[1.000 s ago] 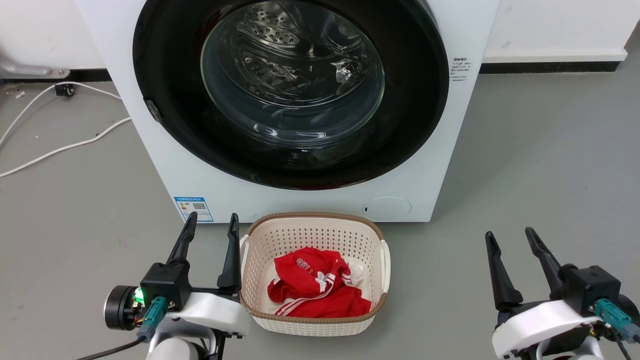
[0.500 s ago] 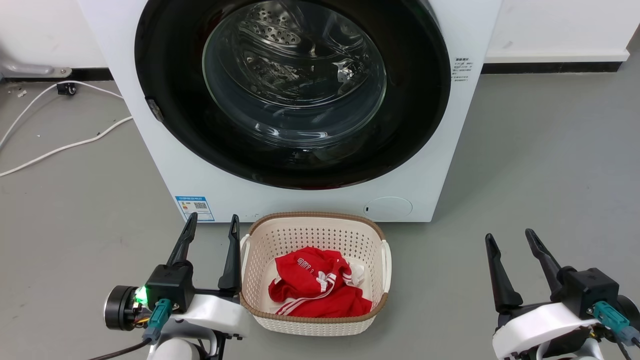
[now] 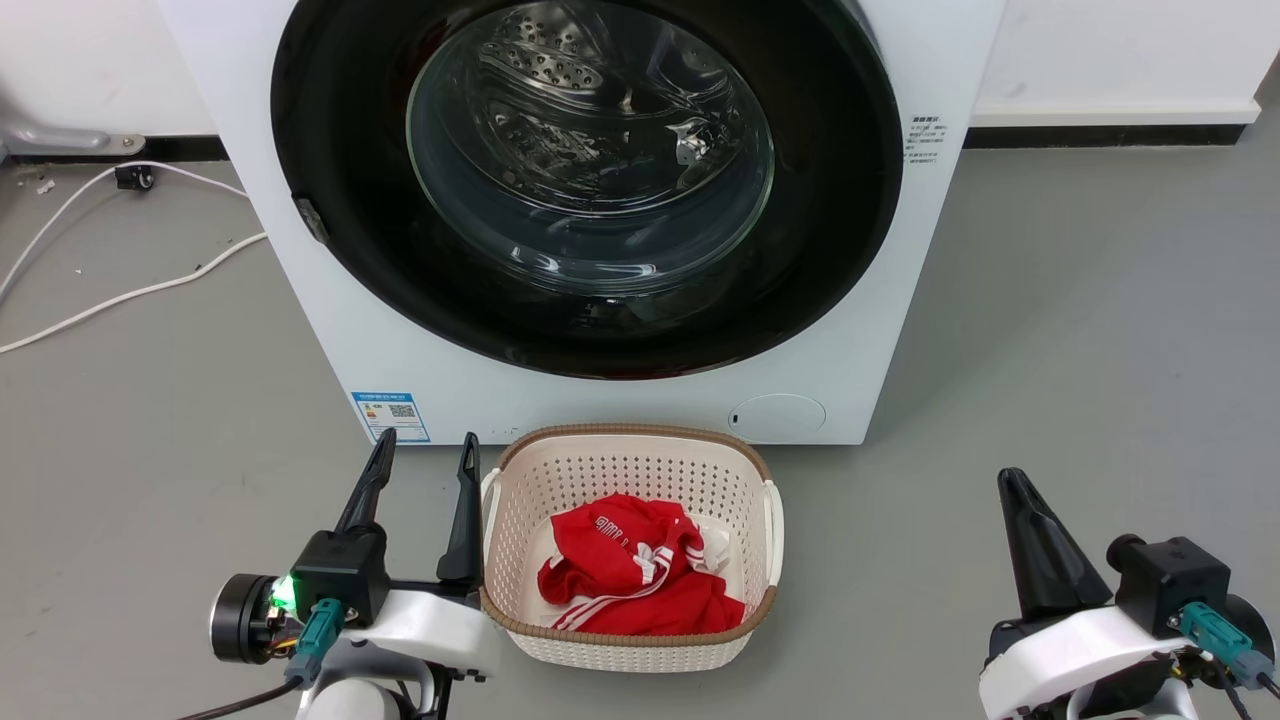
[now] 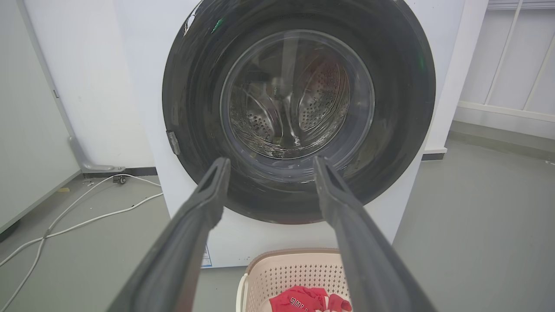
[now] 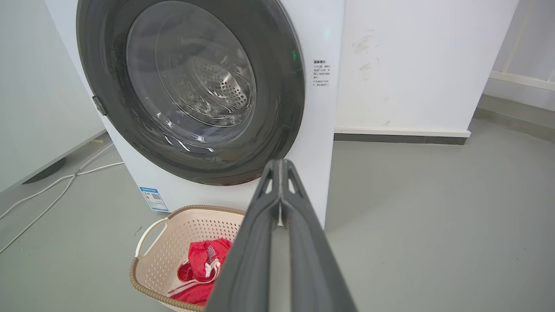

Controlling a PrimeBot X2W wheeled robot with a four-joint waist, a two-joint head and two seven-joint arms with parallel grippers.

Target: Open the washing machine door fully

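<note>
**Desk:** What's nearest the lens?

**Field:** Two grippers, well above the grey floor [image 3: 1050,300]. The right gripper [image 3: 1012,487] has just drawn its two fingers together, tip to tip, on nothing. Half a second ago they stood spread. The left gripper [image 3: 427,440] holds its fingers wide apart, empty, higher than the cream basket [image 3: 630,432].

**Desk:** And beyond?

**Field:** A red garment [image 3: 630,575] lies in the basket, which sits near the foot of the washing machine [image 3: 600,405]. Above it, the washing machine door [image 3: 590,190] lies flush in the white front, shut, with the steel drum [image 3: 540,60] showing through its centre. A small grey tab [image 3: 308,220] marks its left edge.

**Desk:** Meaning?

**Field:** Nothing is opened yet. Both arms are well short of the door. The pinched right fingers look readied as a single prong for hooking or prodding, though that's my reading.
</note>
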